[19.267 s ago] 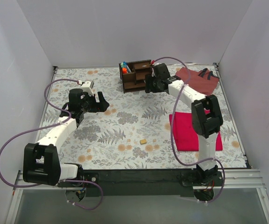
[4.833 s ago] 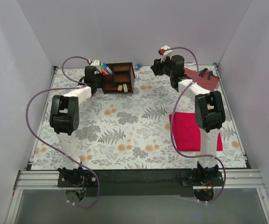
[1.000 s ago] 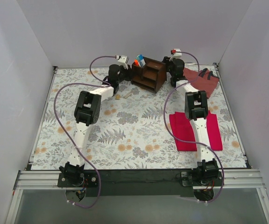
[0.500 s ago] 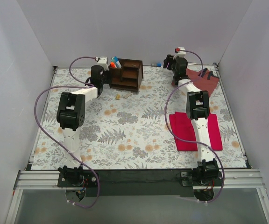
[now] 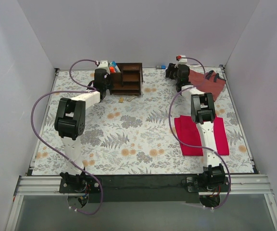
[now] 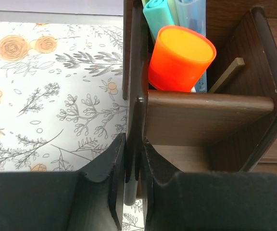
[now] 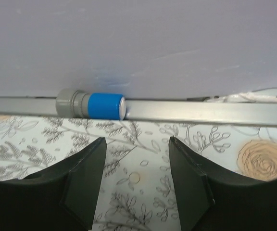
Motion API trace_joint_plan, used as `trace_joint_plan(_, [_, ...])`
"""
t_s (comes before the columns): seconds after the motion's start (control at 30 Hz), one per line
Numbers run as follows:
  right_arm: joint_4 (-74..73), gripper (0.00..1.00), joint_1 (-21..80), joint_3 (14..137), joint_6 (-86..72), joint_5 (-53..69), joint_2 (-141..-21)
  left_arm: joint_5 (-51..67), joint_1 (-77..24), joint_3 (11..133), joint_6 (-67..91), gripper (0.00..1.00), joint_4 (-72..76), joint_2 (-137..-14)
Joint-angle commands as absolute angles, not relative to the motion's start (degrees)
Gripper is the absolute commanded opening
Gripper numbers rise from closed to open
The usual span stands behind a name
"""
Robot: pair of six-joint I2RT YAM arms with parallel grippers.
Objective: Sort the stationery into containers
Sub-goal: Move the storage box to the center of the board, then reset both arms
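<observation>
The dark brown wooden organiser [image 5: 129,79] stands at the back left of the table. My left gripper [image 5: 107,81] is shut on its left side wall [image 6: 134,115], one finger on each face of the panel. An orange-capped marker [image 6: 179,58], a teal one [image 6: 157,13] and a blue one [image 6: 191,12] stand in the compartment behind that wall. My right gripper [image 5: 173,72] is open and empty above the table. A short blue-grey cylinder [image 7: 91,104] lies against the back rail, just ahead and left of the right gripper [image 7: 136,144]. A tiny tan eraser [image 5: 121,100] lies in front of the organiser.
A reddish-brown fabric bag [image 5: 207,82] lies at the back right, beside the right arm. A flat red cloth [image 5: 201,135] lies under that arm's forearm. White walls enclose the table; a metal rail [image 7: 201,111] runs along the back edge.
The organiser, tilted near the back middle a second ago, has moved left with my left gripper and stands level. The right gripper has drawn slightly away from it.
</observation>
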State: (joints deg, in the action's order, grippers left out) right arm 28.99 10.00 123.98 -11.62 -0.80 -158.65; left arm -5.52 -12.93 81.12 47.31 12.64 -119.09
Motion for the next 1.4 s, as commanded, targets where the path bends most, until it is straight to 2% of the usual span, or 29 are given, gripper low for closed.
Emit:
trace_joint_plan(0.0, [30.41,0.63,10.02,119.11,-9.76,3.07,-149.68,-9.75,-12.39,79.72,53.96,0.00,8.78,-114.60])
trace_joint_plan(0.17, [33.49,0.62,10.02,110.23,-8.53,6.50,-143.71,-11.07,-13.09,79.54,53.80,0.01,14.84,-117.94])
trace_joint_plan(0.23, [33.75,0.62,10.02,106.97,-8.26,7.20,-141.34,-11.42,-13.53,79.37,53.44,0.03,16.95,-118.91])
trace_joint_plan(0.3, [34.01,0.63,10.11,104.78,-7.39,7.99,-139.84,-11.34,-13.54,78.93,53.53,0.11,17.31,-118.92])
trace_joint_plan(0.37, [34.19,0.64,10.02,102.40,-7.12,8.00,-138.08,-10.81,-13.89,77.18,52.04,0.20,19.24,-118.48])
trace_joint_plan(0.4, [34.19,0.65,10.02,101.70,-6.77,8.00,-136.86,-10.38,-14.06,76.65,51.42,0.31,20.03,-118.13])
trace_joint_plan(0.47, [34.10,0.67,10.02,99.59,-6.68,8.00,-135.54,-9.93,-14.33,75.85,50.89,0.43,21.09,-117.42])
trace_joint_plan(0.5, [34.10,0.68,10.02,98.62,-6.24,8.61,-134.14,-9.84,-14.50,75.68,50.28,0.61,21.09,-117.25])
trace_joint_plan(0.57, [34.10,0.70,10.02,95.55,-5.72,9.23,-132.37,-9.84,-14.76,75.24,50.01,0.69,20.74,-116.11])
trace_joint_plan(0.6, [34.01,0.75,10.02,94.32,-5.28,9.75,-130.19,-9.93,-14.94,74.54,49.66,0.71,20.83,-115.41])
trace_joint_plan(0.63, [34.01,0.84,10.02,93.09,-3.71,10.02,-128.95,-9.84,-14.94,74.27,49.48,0.75,20.57,-114.53])
trace_joint_plan(0.67, [34.10,0.96,10.02,89.77,-2.39,10.19,-127.54,-9.93,-14.94,73.83,49.13,0.76,20.48,-112.43])
trace_joint_plan(0.7, [34.01,0.98,10.02,88.08,-1.42,9.93,-124.40,-10.19,-14.94,72.96,48.70,0.77,20.30,-111.19])
trace_joint_plan(0.9, [27.26,0.98,9.75,77.09,2.63,5.90,-111.65,-6.70,-13.54,66.90,45.09,0.78,17.93,-98.02])
trace_joint_plan(1.03, [12.17,0.98,9.84,74.71,4.74,3.96,-104.95,-0.29,-12.92,58.83,42.99,0.78,14.95,-89.31])
trace_joint_plan(1.13, [3.72,0.98,10.19,74.62,5.28,-4.28,-101.43,3.07,-12.48,54.25,41.40,0.78,11.17,-82.46])
trace_joint_plan(1.17, [-1.62,0.98,10.28,74.27,5.01,-10.48,-100.64,2.90,-12.22,51.97,41.40,0.78,9.77,-81.14])
trace_joint_plan(1.37, [-3.77,0.98,10.28,58.90,7.21,-21.96,-84.85,2.64,-5.29,40.37,42.81,0.79,2.64,-71.82])
